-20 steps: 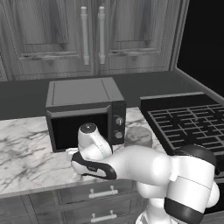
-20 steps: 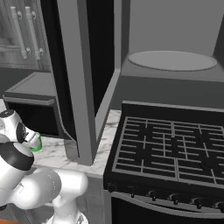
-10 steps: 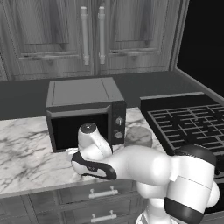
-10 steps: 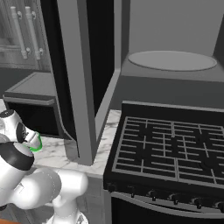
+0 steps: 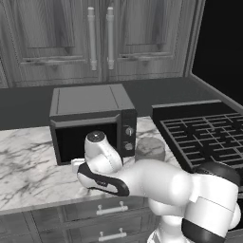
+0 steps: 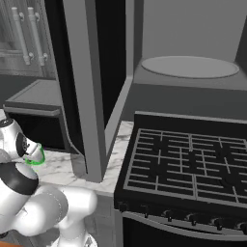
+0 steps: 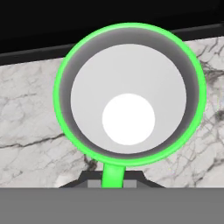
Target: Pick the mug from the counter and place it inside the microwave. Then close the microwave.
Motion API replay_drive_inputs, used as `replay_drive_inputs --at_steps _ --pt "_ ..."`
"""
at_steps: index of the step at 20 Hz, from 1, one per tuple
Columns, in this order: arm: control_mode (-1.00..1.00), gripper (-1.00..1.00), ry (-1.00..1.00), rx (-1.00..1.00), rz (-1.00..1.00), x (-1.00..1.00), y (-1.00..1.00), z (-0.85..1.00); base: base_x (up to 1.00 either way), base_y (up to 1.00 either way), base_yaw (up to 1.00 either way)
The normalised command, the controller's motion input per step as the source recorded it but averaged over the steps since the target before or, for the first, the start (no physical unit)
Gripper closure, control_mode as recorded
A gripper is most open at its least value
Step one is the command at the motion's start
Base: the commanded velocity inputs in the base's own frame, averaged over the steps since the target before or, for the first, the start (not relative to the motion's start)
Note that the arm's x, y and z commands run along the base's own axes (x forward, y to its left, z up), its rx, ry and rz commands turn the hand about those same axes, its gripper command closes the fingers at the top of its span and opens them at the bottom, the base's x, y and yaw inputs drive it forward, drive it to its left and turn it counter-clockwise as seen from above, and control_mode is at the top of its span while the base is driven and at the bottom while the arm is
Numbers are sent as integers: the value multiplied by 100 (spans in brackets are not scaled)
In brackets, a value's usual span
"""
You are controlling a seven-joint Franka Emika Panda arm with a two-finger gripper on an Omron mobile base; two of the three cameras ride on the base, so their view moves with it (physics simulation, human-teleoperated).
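The gripper [image 7: 113, 183] has just pressed its fingers together on the handle of the mug [image 7: 130, 94], having been spread a second ago. The camera on the hand looks straight down into the green mug, which stands upright on the marble tabletop [image 7: 30, 113] just before the closed toaster oven. With the pinch apparently made, the lift into the microwave looks like the next step; the door is yet to be shut.

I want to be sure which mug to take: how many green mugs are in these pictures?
1. The green mug stands on the marble counter just in front of the toaster oven, seen from above in the hand view. Others may be hidden behind the arm.
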Motion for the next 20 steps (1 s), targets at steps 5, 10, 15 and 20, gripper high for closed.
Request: replay_drive_inputs --at_steps 5,10,15,20 --pt "-100 100 0 6 0 -22 -33 82 0 0 0" --pt "-100 100 0 6 3 -16 -62 55 0 0 0" --pt "-100 100 0 0 4 -4 -73 67 0 0 0" --pt "-100 100 0 0 11 -19 -47 100 0 0 0"
